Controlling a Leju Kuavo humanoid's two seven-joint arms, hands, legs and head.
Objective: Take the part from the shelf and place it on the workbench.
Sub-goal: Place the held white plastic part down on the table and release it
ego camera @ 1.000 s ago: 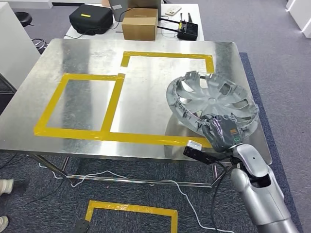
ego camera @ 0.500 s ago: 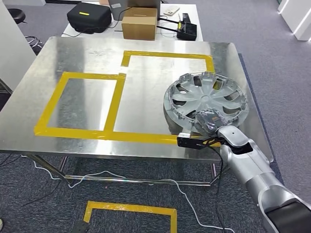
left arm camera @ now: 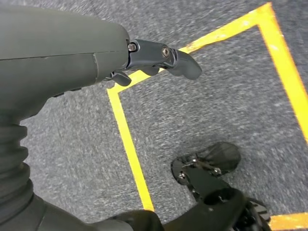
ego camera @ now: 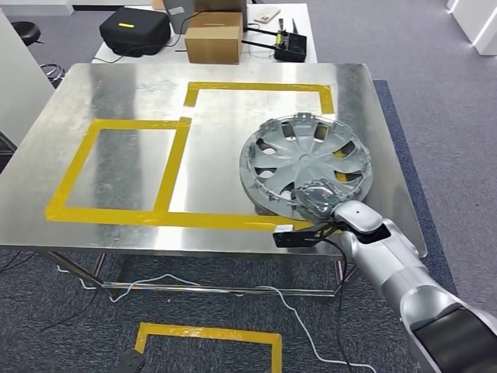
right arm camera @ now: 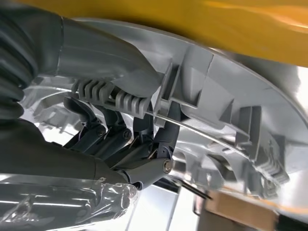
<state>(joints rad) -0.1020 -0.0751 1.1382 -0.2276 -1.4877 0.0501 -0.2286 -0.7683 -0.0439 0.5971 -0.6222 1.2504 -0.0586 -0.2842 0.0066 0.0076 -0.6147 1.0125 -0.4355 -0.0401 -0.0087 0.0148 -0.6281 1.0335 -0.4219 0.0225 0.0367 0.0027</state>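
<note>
My right hand (ego camera: pixel 318 198) grips the near rim of the silver hubcap (ego camera: pixel 304 159), thumb and fingers (right arm camera: pixel 120 139) clamped across its edge. The hubcap sits over the steel workbench (ego camera: pixel 234 148), across the right edge of the yellow tape outline (ego camera: pixel 258 87). My left hand (left arm camera: pixel 160 55) hangs above carpet, fingers apart, holding nothing.

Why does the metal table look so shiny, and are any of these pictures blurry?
Head view: the steel workbench mirrors overhead light in streaks, but the picture is sharp. Right wrist view: very close to the wheel cover, with smeared yellow tape and bright glare at the edges. Left wrist view: the carpet is slightly motion-blurred.
</note>
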